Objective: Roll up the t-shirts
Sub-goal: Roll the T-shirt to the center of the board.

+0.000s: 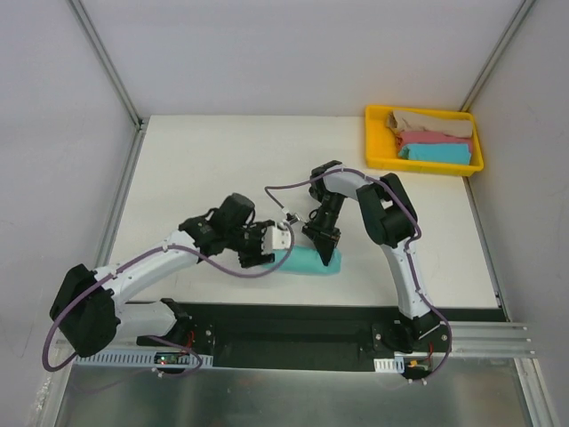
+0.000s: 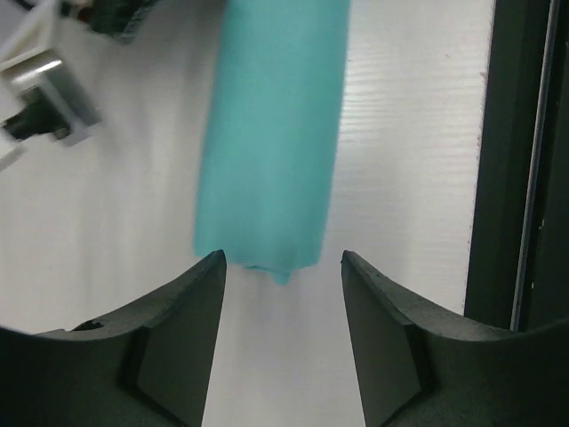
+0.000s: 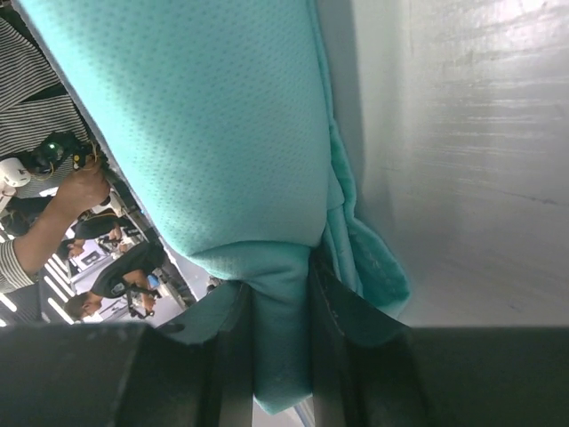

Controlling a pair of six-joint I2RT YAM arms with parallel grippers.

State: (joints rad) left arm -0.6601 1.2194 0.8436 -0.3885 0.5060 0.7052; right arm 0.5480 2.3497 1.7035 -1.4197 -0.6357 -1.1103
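From above, the rolled green t-shirt (image 1: 307, 261) lies by the near edge of the table (image 1: 204, 160), long axis left to right. The left jaws sit at its left end, the right jaws over its right half (other shirts (image 1: 433, 138) wait in the yellow tray (image 1: 425, 167) at the far right corner). Left wrist: the left jaws stand released, the roll's end just ahead, centred between them, untouched. Right wrist: the right jaws are clenched on a fold of green cloth.

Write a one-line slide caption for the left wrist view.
Open left gripper facing the near end of the rolled sea-green t-shirt, which lies on the white table.
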